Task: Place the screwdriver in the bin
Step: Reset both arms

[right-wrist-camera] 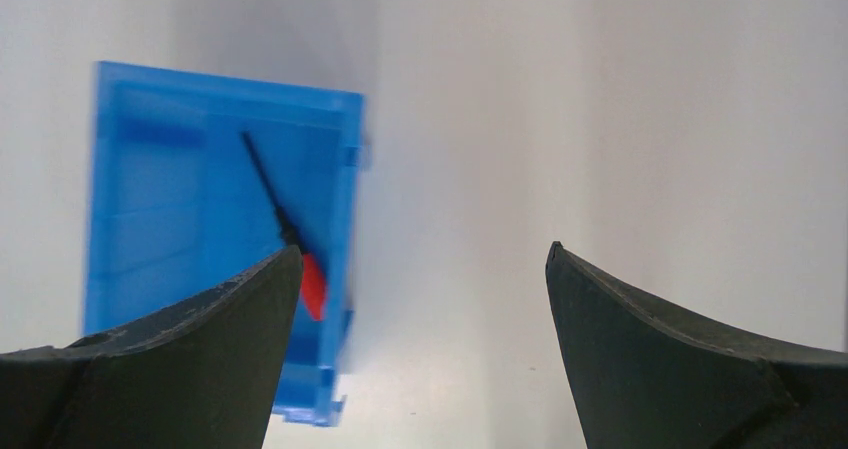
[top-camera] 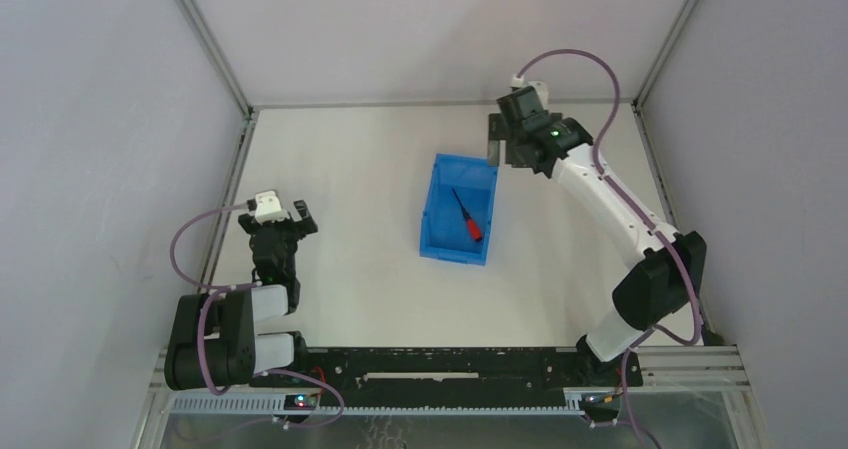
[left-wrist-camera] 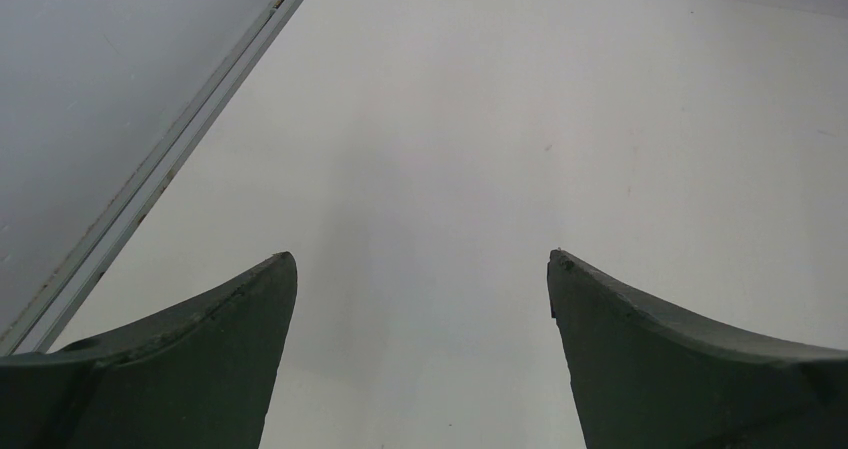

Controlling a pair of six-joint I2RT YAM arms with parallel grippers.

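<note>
Screwdriver [top-camera: 466,216] lies in the bin [top-camera: 455,253] (handle at its near end); right gripper [right-wrist-camera: 422,252] wide, seemingly empty; left gripper [left-wrist-camera: 422,257] wide.

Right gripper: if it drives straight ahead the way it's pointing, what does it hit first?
Probably bare table: the right gripper shows only table between its open fingers, with the bin off to the side. Depth is unclear.

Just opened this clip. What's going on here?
The screwdriver lies inside the blue bin in the middle of the table, red handle toward the arms, so the task looks done. Neither arm is holding anything. The right gripper is open and empty, off to the side of the bin's far right corner. The left gripper is open too, over bare table well left of the bin.
</note>
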